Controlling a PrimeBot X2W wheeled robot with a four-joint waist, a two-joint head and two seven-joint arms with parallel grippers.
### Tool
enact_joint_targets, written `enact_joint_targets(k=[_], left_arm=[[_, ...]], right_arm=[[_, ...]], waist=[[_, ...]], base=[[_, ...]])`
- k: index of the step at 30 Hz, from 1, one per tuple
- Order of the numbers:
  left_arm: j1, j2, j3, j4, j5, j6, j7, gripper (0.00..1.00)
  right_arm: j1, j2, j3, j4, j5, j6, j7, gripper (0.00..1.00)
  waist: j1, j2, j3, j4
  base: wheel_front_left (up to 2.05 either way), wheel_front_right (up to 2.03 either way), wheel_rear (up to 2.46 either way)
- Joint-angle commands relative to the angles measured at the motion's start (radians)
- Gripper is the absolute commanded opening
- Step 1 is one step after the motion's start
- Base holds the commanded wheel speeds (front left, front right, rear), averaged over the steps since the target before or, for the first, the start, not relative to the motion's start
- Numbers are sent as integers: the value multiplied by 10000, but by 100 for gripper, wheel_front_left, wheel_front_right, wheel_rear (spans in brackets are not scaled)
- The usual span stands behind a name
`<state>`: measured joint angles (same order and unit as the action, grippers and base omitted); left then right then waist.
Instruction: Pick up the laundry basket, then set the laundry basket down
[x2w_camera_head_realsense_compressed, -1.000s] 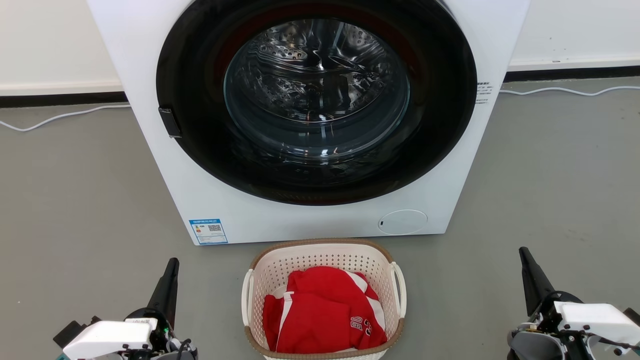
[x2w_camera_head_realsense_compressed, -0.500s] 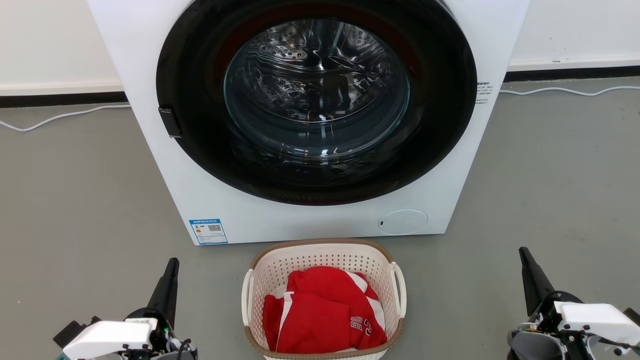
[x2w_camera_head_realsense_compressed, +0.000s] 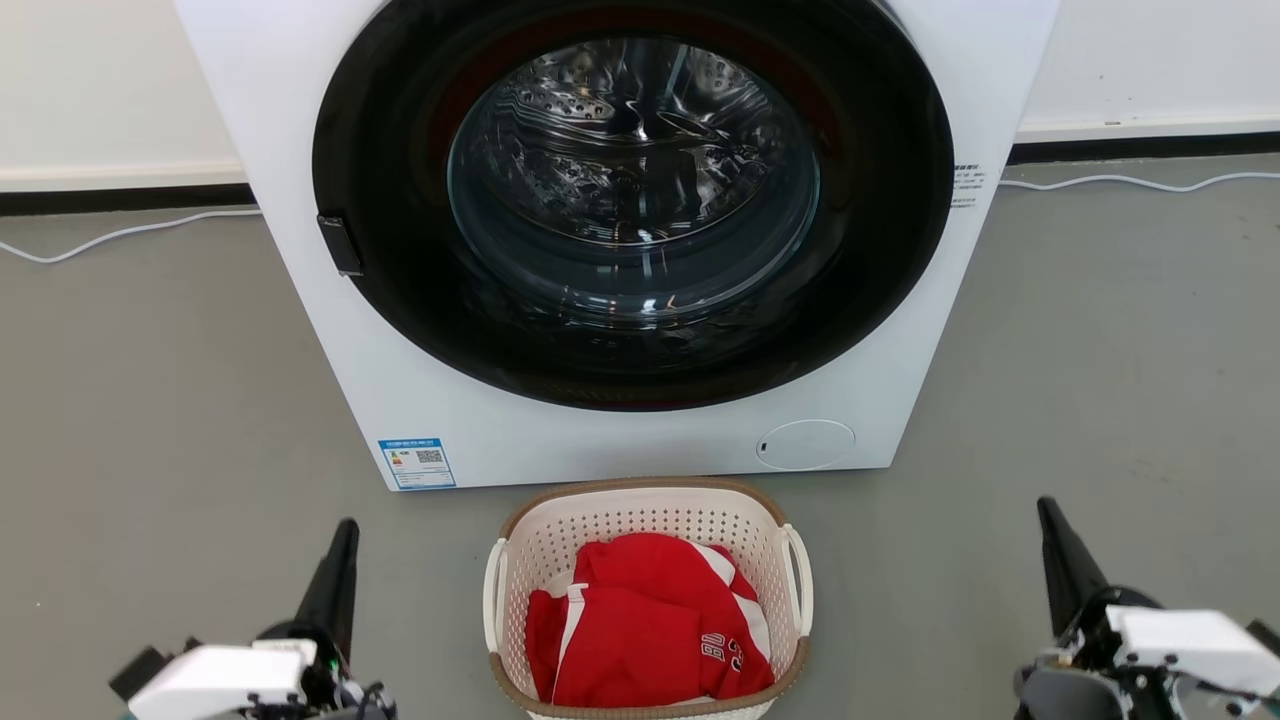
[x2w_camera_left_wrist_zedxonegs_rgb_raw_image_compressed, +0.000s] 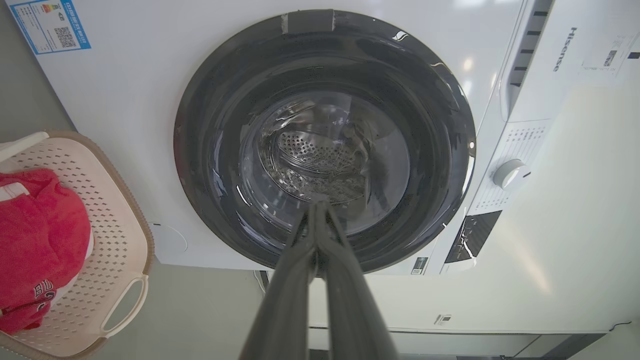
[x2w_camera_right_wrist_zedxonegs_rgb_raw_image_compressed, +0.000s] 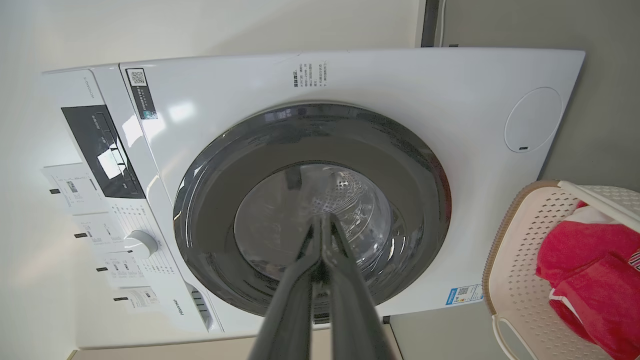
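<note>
Laundry basket (x2w_camera_head_realsense_compressed: 640, 518) stands upright on the grey floor (x2w_camera_head_realsense_compressed: 150, 400) between my two grippers, mouth up, and neither of them touches it. My left gripper (x2w_camera_head_realsense_compressed: 345, 535) sits low on my left, its two dark fingers pressed together with nothing between them. My right gripper (x2w_camera_head_realsense_compressed: 1050, 515) is the same on the other side. Both point forward at the washing machine (x2w_camera_head_realsense_compressed: 600, 450), well apart from the basket's sides.

In my left wrist view the closed left gripper (x2w_camera_left_wrist_zedxonegs_rgb_raw_image_compressed: 317, 205) aims at the machine's round dark door (x2w_camera_left_wrist_zedxonegs_rgb_raw_image_compressed: 325, 65), and the basket (x2w_camera_left_wrist_zedxonegs_rgb_raw_image_compressed: 107, 235) lies off to the side, cut by the frame edge. In my right wrist view the right gripper (x2w_camera_right_wrist_zedxonegs_rgb_raw_image_compressed: 322, 217) aims at the same door, and the basket (x2w_camera_right_wrist_zedxonegs_rgb_raw_image_compressed: 520, 260) is again cut off at the edge.

The basket's far end sits just in front of the machine's base. Its white handles, one on my left (x2w_camera_head_realsense_compressed: 492, 590) and one on my right (x2w_camera_head_realsense_compressed: 803, 575), line up side to side, parallel to the machine's front. The near end runs off the bottom of the head view, so I cannot tell which axis is the longer one. A red garment (x2w_camera_head_realsense_compressed: 640, 620) with white stripes hides the basket's bottom, and its lettering is too creased to read.
</note>
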<state>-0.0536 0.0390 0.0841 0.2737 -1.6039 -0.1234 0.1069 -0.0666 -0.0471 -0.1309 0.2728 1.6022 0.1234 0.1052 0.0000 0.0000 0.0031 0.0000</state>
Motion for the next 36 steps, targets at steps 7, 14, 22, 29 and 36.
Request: enact_joint_targets(k=[7,14,22,29,36], left_arm=[[135,-37,-94,175,-23,7,-129,100],[184,-29,-261,108,-29,2,-340,100],[198,-19,-374,90,219,-3,-575,100],[176,-10,-340,156,959,-8,-781,100],[134,0,-236,191,2087,29,-1015,100]], right_arm=[[158,18,56,58,-29,-1,-91,100],[267,-16,138,-124,-157,3,-298,100],[323,-135,226,-260,-673,8,-560,100],[331,-190,173,-417,-1824,12,-767,100],[337,-283,196,-602,-3400,17,-1000,100]], waist=[[7,0,1,-2],[2,0,3,-16],[0,0,15,-36],[0,0,28,-55],[0,0,38,-73]], base=[[0,0,0],[0,0,0],[0,0,0],[0,0,0],[0,0,0]])
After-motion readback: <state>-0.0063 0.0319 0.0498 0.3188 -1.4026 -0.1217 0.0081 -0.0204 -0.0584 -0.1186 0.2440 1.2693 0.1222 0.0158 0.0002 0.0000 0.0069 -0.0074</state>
